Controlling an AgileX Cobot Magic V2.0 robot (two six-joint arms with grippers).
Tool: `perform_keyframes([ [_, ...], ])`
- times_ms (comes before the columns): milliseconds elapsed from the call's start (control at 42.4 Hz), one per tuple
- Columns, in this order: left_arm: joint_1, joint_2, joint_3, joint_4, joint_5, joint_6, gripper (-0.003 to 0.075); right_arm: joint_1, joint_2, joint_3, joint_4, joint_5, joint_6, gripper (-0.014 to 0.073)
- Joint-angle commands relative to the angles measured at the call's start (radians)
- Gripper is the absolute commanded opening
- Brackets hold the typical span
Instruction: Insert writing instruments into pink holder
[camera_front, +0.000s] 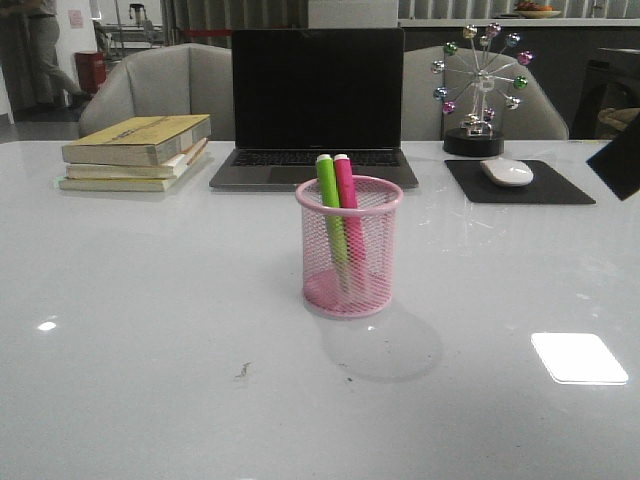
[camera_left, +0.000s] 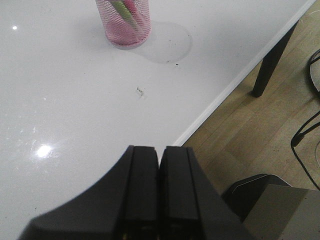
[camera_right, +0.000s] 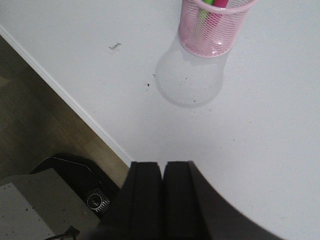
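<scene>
The pink holder (camera_front: 348, 250) stands upright in the middle of the white table. Inside it lean the lime green marker (camera_front: 330, 205) and the magenta pink marker (camera_front: 346, 200), side by side, their pale tips above the rim. Both wrist views show the holder too (camera_left: 125, 22) (camera_right: 212, 27), far from the fingers. My left gripper (camera_left: 159, 150) is shut and empty over the table's near edge. My right gripper (camera_right: 163, 165) is shut and empty, also at the near edge. Only a bit of my right arm shows in the front view, at the right edge.
Behind the holder sits an open laptop (camera_front: 315, 110). A stack of books (camera_front: 135, 152) lies at the back left. A mouse (camera_front: 507, 172) on a black pad and a ferris-wheel ornament (camera_front: 480, 85) are at the back right. The table edge (camera_left: 225, 95) drops to wooden floor.
</scene>
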Motion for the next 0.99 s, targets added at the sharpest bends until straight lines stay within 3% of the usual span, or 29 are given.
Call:
perform_keyframes([
  [0, 0.029, -0.047, -0.016, 0.067, -0.084, -0.008, 0.0091, -0.007, -0.015, -0.029, 0.006, -0.053, -0.008, 0.0069],
  [236, 0.392, -0.309, 0.177, 0.091, -0.419, -0.008, 0.0092, -0.007, -0.015, -0.029, 0.006, -0.051, -0.008, 0.0069],
  [449, 0.602, -0.497, 0.374, 0.068, -0.577, -0.010, 0.0092, -0.007, -0.015, -0.029, 0.006, -0.051, -0.008, 0.0069],
  [519, 0.622, -0.532, 0.432, 0.092, -0.638, -0.049, 0.0092, -0.007, -0.015, -0.029, 0.006, -0.051, -0.008, 0.0069],
  [685, 0.623, -0.593, 0.529, 0.321, -0.701, -0.363, 0.0092, -0.007, -0.014, -0.029, 0.006, -0.051, -0.008, 0.0069],
  [850, 0.624, -0.593, 0.619, 0.239, -0.861, -0.348, 0.0092, -0.007, -0.014, -0.029, 0.006, -0.051, -0.008, 0.0069],
  [968, 0.624, -0.622, 0.617, 0.174, -0.840, -0.263, 0.0092, -0.007, -0.014, -0.029, 0.006, -0.051, -0.008, 0.0069],
])
